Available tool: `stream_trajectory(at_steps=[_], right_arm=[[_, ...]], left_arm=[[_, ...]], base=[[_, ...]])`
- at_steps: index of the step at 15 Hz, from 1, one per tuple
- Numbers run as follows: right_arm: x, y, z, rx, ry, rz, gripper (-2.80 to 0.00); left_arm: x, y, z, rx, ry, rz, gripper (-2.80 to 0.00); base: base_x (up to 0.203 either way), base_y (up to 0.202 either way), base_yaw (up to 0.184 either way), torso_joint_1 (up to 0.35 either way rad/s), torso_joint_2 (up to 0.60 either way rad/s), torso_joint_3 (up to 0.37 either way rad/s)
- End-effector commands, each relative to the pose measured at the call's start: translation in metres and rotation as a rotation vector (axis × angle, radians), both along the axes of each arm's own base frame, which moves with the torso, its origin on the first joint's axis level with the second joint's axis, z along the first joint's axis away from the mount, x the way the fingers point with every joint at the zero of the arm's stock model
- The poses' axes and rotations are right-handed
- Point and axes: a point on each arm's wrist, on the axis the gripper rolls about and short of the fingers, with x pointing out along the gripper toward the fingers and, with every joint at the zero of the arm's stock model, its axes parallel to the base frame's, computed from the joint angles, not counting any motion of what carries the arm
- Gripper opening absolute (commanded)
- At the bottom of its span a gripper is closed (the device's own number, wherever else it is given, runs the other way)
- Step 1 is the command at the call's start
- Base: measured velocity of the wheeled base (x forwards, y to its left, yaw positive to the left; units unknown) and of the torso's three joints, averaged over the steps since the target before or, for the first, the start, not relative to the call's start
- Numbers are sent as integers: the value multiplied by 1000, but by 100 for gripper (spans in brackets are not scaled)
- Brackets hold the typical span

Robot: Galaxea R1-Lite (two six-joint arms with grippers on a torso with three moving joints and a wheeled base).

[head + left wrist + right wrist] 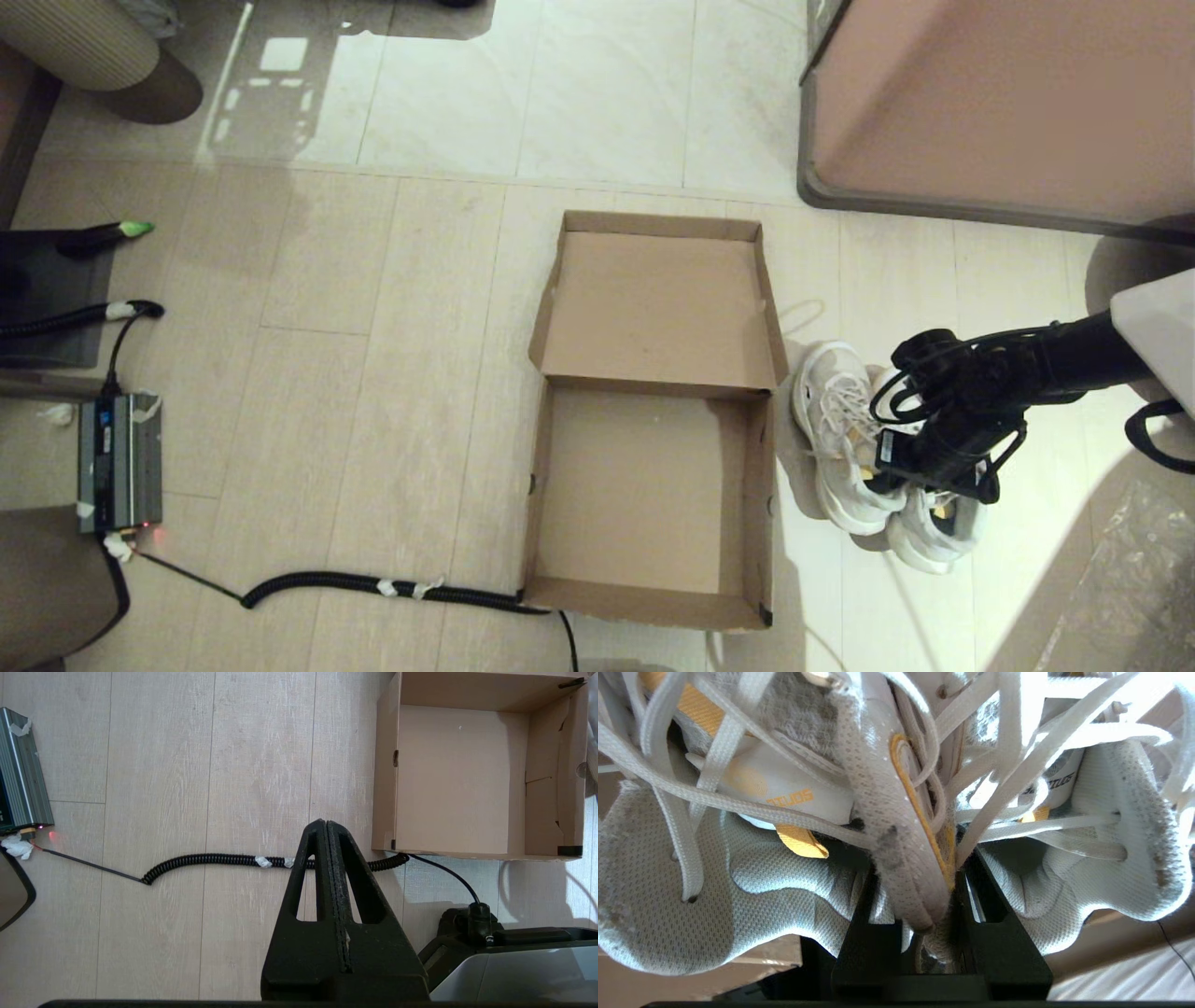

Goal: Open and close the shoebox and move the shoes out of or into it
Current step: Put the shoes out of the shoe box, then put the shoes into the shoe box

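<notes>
The brown cardboard shoebox (758,504) lies open on the floor with nothing inside, its lid (653,308) flipped back away from me. The white and grey mesh shoes (836,411) sit side by side just right of the box's right wall. My right gripper (920,872) is over their heel ends, shut on the inner collars of both shoes (761,877) pressed together; in the head view its wrist (934,448) hides the fingers. My left gripper (325,823) hangs shut and holding nothing, near the front left corner of the shoebox (448,779).
A large pinkish-brown cabinet (999,103) stands at the back right. A coiled black cable (373,588) runs along the floor from a grey device (119,462) to the box's front corner. Crinkled clear plastic (1139,579) lies at the lower right.
</notes>
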Motion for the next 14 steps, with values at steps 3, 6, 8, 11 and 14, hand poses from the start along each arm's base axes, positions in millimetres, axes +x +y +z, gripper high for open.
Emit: stream_trajectory(at_steps=[3,6,8,11,14], right_arm=[[-7,-1,0,6,16,-11,0],[-11,-2,6,1,7,-13,0],[-26,0,16,-3,5,-6,0],[-39,2,6,-31,28,-4,0],[-28,3,-23,-166,-13,-7,0]], left_arm=[[0,0,0,0,-1,0,-280],[0,0,0,0,-1,0,-280],[0,0,0,0,-1,0,-280],[0,0,0,0,-1,0,-280],[0,0,0,0,-1,0,-280]], base=[[0,0,0,0,0,0],[0,0,0,0,0,0],[0,0,0,0,0,0],[0,0,0,0,0,0],[0,0,0,0,0,0]])
